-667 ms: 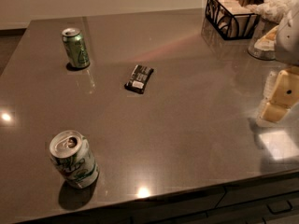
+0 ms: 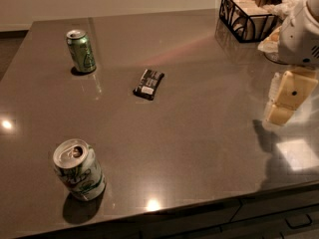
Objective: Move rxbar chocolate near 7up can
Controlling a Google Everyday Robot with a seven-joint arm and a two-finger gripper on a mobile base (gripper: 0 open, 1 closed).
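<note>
The rxbar chocolate [image 2: 149, 83], a small flat black wrapper with a white label patch, lies on the table's middle. The 7up can [image 2: 79, 170], silver-white with green print and dented, stands upright near the front left edge. My gripper [image 2: 289, 97], cream-coloured under a white arm [image 2: 299, 34], hangs over the table's right side. It is far to the right of the bar and holds nothing that I can see.
A darker all-green can [image 2: 81, 51] stands at the back left. A black wire basket [image 2: 246, 15] with packets and crumpled white wrappings sits at the back right. The dark table [image 2: 199, 148] ends at the front, with drawers below.
The gripper and arm have shifted slightly to the left. The bar and both cans have not moved.
</note>
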